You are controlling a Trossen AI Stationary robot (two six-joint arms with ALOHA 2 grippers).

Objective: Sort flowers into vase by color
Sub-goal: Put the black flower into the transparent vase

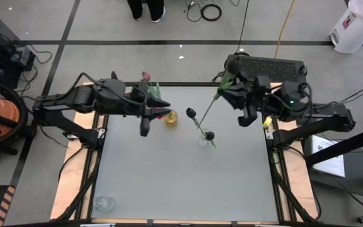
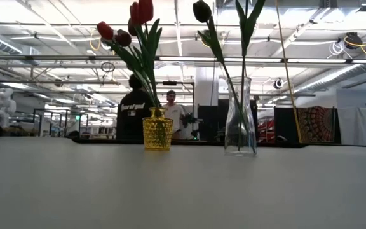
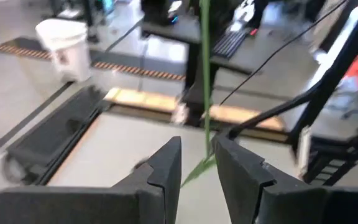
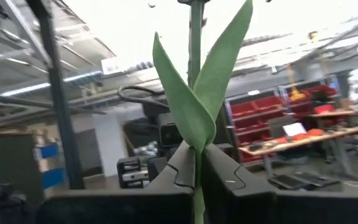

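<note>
Left gripper: we see the left gripper (image 3: pixel 197 165) above the yellow vase (image 1: pixel 170 117), at the table's far left part in the high view; its fingers (image 3: pixel 166 168) stand slightly parted with a thin green stem (image 3: pixel 205 74) well beyond them, and they do not touch it.

Right gripper: the right gripper (image 4: pixel 196 163) is closed on a tulip stem (image 4: pixel 196 74) just below its two leaves; in the high view that arm sits at the table's far right part.

Yellow vase: we see it in the low view (image 2: pixel 157 129), small and textured, upright on the table (image 1: pixel 181 176), holding red tulips (image 2: pixel 142 11) and a darker maroon one (image 2: pixel 123 37), all leaning a little.

Clear vase: the clear glass vase (image 2: pixel 241 117) stands just to the right of the yellow one in the low view, with a near-black tulip (image 2: pixel 201 11) rising from it on a slanted stem, plus more green stems and leaves.

Pink flower: in the high view we notice a pink head (image 1: pixel 146 77) by the left arm, at the table's far edge.

Spare glass: a small clear glass (image 1: pixel 104 203) sits at the near left corner, well apart from both vases.

Background: two people (image 2: pixel 173 114) stand in the room beyond the table.
</note>
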